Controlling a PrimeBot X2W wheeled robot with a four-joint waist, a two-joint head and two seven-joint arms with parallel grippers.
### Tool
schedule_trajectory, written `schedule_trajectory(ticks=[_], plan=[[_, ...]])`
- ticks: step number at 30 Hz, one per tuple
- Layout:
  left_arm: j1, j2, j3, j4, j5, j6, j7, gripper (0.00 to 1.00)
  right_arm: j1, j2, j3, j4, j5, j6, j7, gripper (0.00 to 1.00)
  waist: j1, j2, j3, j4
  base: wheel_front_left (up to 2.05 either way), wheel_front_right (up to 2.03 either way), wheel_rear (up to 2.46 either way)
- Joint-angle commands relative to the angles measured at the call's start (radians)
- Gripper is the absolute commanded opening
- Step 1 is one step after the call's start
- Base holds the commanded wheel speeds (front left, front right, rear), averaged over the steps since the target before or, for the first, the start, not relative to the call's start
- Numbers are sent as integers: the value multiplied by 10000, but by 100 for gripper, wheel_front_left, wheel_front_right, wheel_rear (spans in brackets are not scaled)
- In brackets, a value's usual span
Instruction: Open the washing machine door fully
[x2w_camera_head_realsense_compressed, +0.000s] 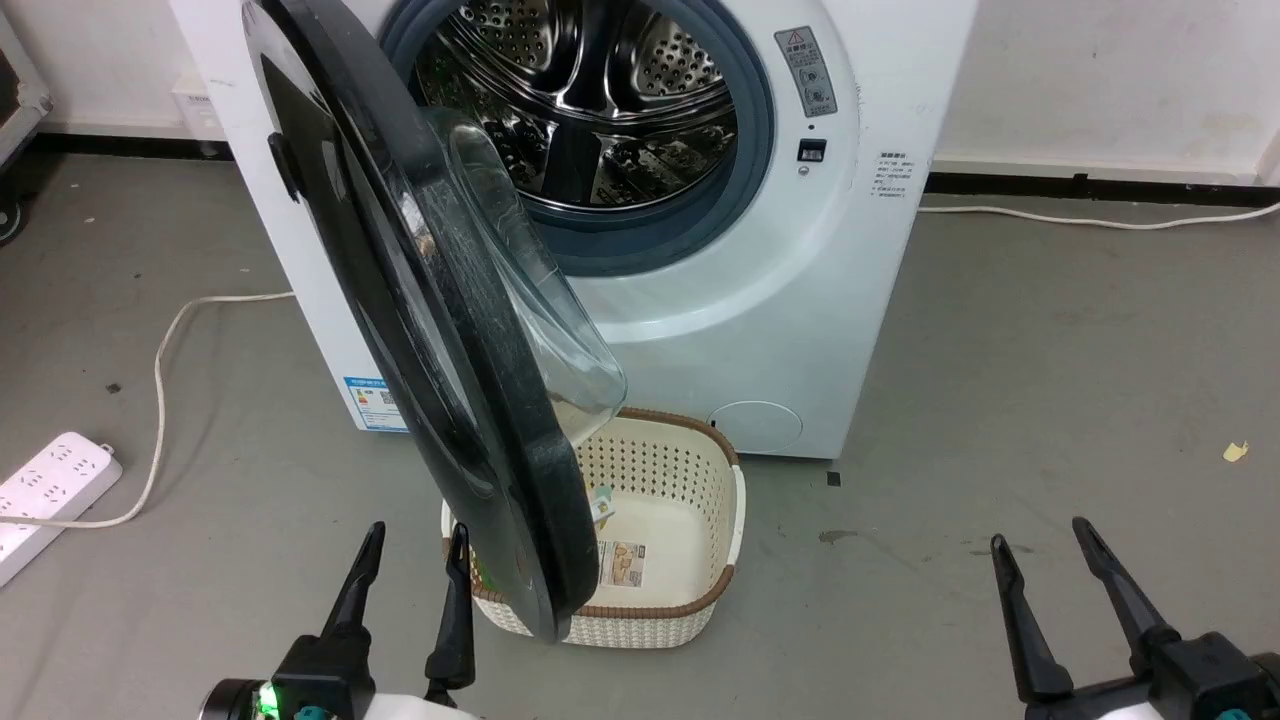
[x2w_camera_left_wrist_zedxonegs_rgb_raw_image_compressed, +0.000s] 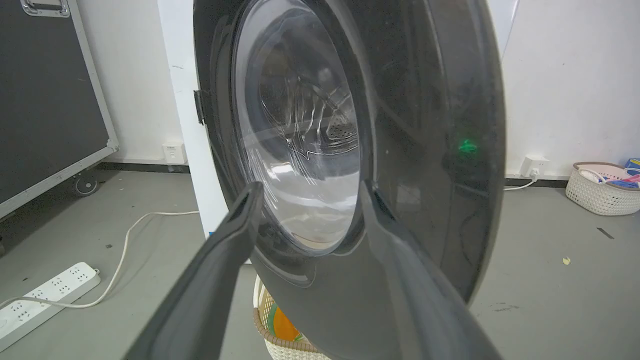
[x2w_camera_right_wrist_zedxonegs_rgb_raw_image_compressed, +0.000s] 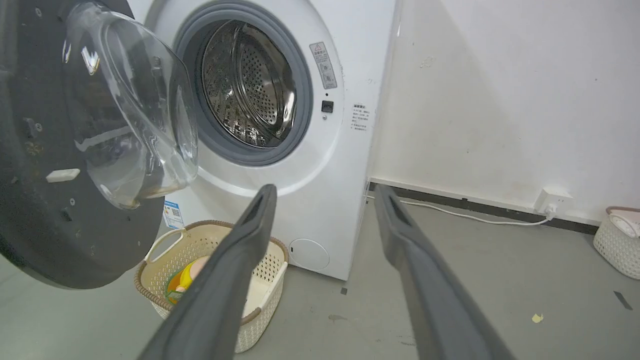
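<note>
In the head view, the washing machine door (x2w_camera_head_realsense_compressed: 430, 330) stands swung out from the washing machine (x2w_camera_head_realsense_compressed: 780, 300), its edge turned toward the camera and its glass bowl facing the open drum. The door's lower rim hangs over a cream basket (x2w_camera_head_realsense_compressed: 737, 510) on the floor. The left gripper (x2w_camera_head_realsense_compressed: 418, 532) is at the lower left with its jaws spread wide and holding nothing. Its inner finger is just beside the door's outer face; whether they touch is unclear. The right gripper (x2w_camera_head_realsense_compressed: 1040, 535) is at the lower right, also spread wide and empty, well apart from the door.

In the left wrist view, the door's glossy outer face (x2w_camera_left_wrist_zedxonegs_rgb_raw_image_compressed: 425, 150) rises close beyond the two parted fingers, and its glass centre shows between their tips.

In the right wrist view, the door's inner side (x2w_camera_right_wrist_zedxonegs_rgb_raw_image_compressed: 60, 225) hangs to the left of the parted fingers and clear of them. The machine's front shows between the tips.
</note>
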Motion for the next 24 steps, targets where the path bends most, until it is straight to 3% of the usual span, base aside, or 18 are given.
schedule_trajectory(ticks=[1, 7, 8, 9, 10, 18, 24], plan=[[139, 16, -19, 38, 63, -55, -53, 100, 194, 109, -68, -70, -66, 8, -42, 100, 1, 0, -24, 15, 0, 0, 0], [166, 12, -102, 124, 139, -146, -53, 97, 265, 198, -97, -2, -59, 8, -44, 100, 1, 0, -86, 18, 0, 0, 0], [170, 12, -104, 110, 145, -167, -53, 31, 252, 203, -103, 22, -34, 8, -44, 100, 1, 0, -94, 2, 0, 0, 0], [170, 12, -104, 110, 145, -167, -53, 31, 252, 203, -103, 22, -34, 8, -44, 100, 1, 0, -94, 2, 0, 0, 0], [199, 11, -137, 82, 173, -244, -53, 0, 219, 209, -62, 80, 47, 8, -44, 100, 1, 0, -99, -22, 0, 0, 0], [134, 9, 35, -369, 134, -234, -53, 0, 167, 213, 39, 136, 353, 8, -44, 100, 1, 0, -73, -76, 0, 0, 0], [-450, 8, 690, -1828, -635, 190, -53, 0, 89, 214, 46, 80, 475, 8, -45, 100, 1, 0, -57, -154, 0, 0, 0]])
